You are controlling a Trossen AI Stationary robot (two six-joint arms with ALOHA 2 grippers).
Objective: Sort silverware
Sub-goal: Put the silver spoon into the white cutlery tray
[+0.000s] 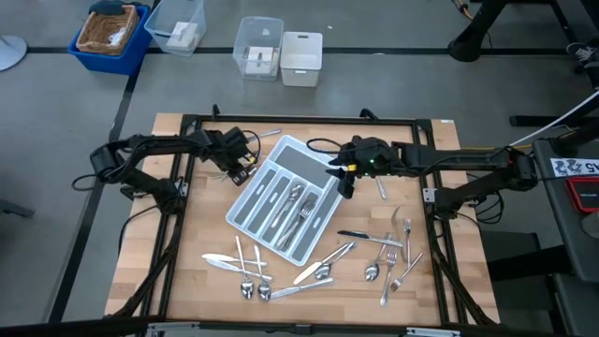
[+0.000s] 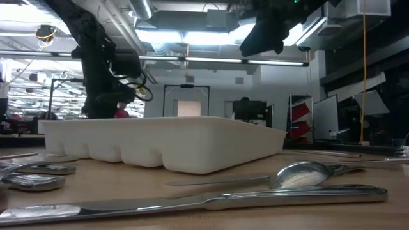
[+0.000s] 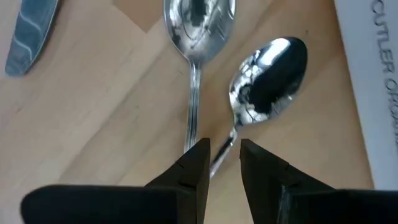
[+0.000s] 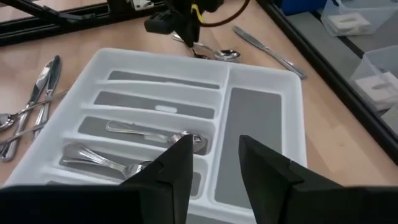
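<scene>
The light grey tray (image 1: 245, 195) lies slantwise mid-table; several forks and spoons (image 4: 134, 134) lie in its slots. More silverware (image 1: 318, 270) is scattered on the wood near the table's near edge. My left gripper (image 1: 241, 171) is low at the tray's far-left corner. It is open, and its fingers (image 3: 225, 152) stand on either side of the handle (image 3: 222, 154) of one of two spoons (image 3: 268, 73) lying on the wood. My right gripper (image 1: 343, 183) hovers over the tray's right side, open (image 4: 216, 149) and holding nothing.
A knife (image 4: 267, 46) lies on the wood beyond the tray's far corner, and its blade (image 3: 31, 34) lies near the two spoons. A black frame (image 1: 187, 120) borders the table. Bins (image 1: 281, 51) stand on the floor beyond the far edge.
</scene>
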